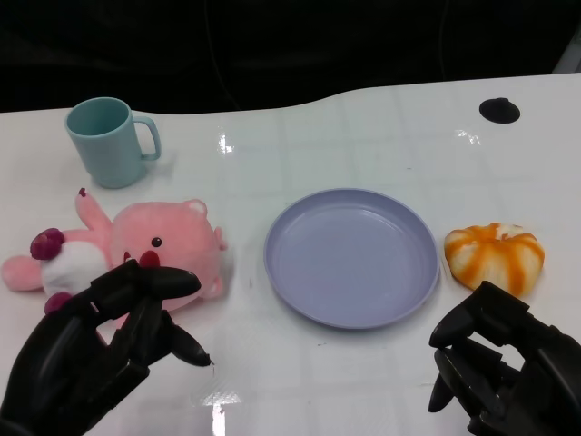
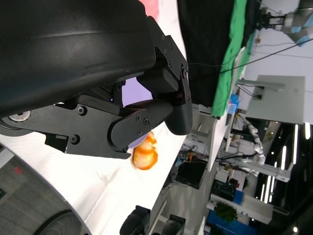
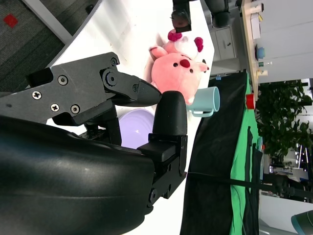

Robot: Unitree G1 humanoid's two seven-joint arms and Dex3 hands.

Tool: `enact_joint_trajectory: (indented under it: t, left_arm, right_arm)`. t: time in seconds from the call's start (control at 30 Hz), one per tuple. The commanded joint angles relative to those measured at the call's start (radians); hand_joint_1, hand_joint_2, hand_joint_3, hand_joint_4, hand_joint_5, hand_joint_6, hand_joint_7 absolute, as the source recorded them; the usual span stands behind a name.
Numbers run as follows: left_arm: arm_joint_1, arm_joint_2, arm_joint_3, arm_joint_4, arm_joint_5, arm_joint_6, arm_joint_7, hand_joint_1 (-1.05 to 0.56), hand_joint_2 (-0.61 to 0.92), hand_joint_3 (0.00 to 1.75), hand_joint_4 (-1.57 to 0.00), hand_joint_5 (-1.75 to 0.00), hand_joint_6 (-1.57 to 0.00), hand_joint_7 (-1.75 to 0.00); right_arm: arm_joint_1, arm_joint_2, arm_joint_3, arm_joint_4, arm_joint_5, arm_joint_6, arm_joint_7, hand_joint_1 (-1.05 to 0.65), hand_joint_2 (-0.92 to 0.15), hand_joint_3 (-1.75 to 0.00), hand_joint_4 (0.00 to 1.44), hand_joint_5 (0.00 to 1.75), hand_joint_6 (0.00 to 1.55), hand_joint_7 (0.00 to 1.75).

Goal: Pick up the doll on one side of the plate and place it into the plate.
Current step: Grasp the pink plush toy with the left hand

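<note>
Left hand point(image 1: 100, 350) empty, fingers spread, covers lower edge of pink doll point(image 1: 136, 250). Right hand point(image 1: 499, 363) curled in, empty, partly cut off; plate point(image 1: 349, 257) between.

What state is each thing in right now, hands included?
Pink plush doll: lying on the table left of the plate, not gripped.
Purple plate: upright, nothing in it.
Teal mug: upright.
Orange-striped plush: resting right of the plate.
Left hand: empty, near the doll.
Right hand: fingers curled, empty.
</note>
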Motion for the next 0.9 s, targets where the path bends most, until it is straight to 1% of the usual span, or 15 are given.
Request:
enact_joint_trajectory:
  t: [0.03,0.17,0.37,0.4,0.47,0.57,0.63,0.77,0.9]
  left_arm:
    - [-0.008,0.022,0.01,0.0,0.044,-0.083,-0.02,-0.43,0.9,0.18,-0.49,-1.26,-0.5,-0.76]
    - [-0.02,0.034,0.004,0.023,0.135,-0.191,-0.012,-0.52,0.92,0.08,-0.46,-1.08,-0.5,-0.55]
    - [-0.037,0.056,0.003,0.064,0.234,-0.336,-0.019,-0.58,0.92,0.13,-0.34,-0.89,-0.41,-0.32]
    - [-0.04,0.064,0.004,0.069,0.256,-0.358,-0.014,-0.59,0.92,0.13,-0.33,-0.87,-0.4,-0.31]
    - [-0.045,0.083,0.007,0.073,0.292,-0.387,-0.006,-0.62,0.92,0.13,-0.24,-0.81,-0.34,-0.25]
    - [-0.057,0.107,0.016,0.084,0.349,-0.431,0.009,-0.64,0.92,0.11,-0.16,-0.74,-0.3,-0.16]
    - [-0.068,0.129,0.022,0.085,0.403,-0.447,0.029,-0.67,0.92,0.11,-0.14,-0.71,-0.29,-0.13]
    - [-0.086,0.172,0.031,0.071,0.526,-0.453,0.085,-0.68,0.92,0.08,-0.09,-0.61,-0.26,-0.07]
    - [-0.103,0.207,0.035,0.053,0.624,-0.444,0.129,-0.66,0.92,0.05,-0.03,-0.57,-0.24,-0.05]
  right_arm:
    - [0.002,-0.005,-0.005,-0.009,0.004,0.002,-0.006,-0.31,-0.91,-0.64,0.53,1.75,0.39,1.66]
    - [0.0,-0.008,-0.002,-0.001,-0.005,-0.006,-0.005,-0.3,-0.91,-0.64,0.54,1.75,0.39,1.67]
    - [-0.003,-0.007,0.004,-0.009,-0.009,0.006,-0.014,-0.32,-0.91,-0.64,0.54,1.75,0.4,1.67]
    - [-0.004,-0.006,0.004,-0.007,-0.007,0.004,-0.013,-0.32,-0.91,-0.64,0.55,1.75,0.4,1.67]
    - [-0.006,-0.004,0.005,-0.003,-0.002,0.004,-0.012,-0.32,-0.91,-0.64,0.55,1.75,0.4,1.67]
    - [-0.007,-0.006,0.006,0.0,-0.005,0.001,-0.009,-0.31,-0.91,-0.64,0.54,1.75,0.39,1.67]
    - [-0.007,-0.005,0.007,-0.001,-0.007,0.001,-0.012,-0.3,-0.91,-0.64,0.54,1.75,0.39,1.67]
    - [-0.006,-0.004,0.005,-0.005,-0.007,0.003,-0.013,-0.3,-0.91,-0.64,0.54,1.75,0.39,1.67]
    - [-0.001,-0.004,0.002,-0.012,0.0,0.012,-0.013,-0.3,-0.91,-0.64,0.53,1.75,0.39,1.68]
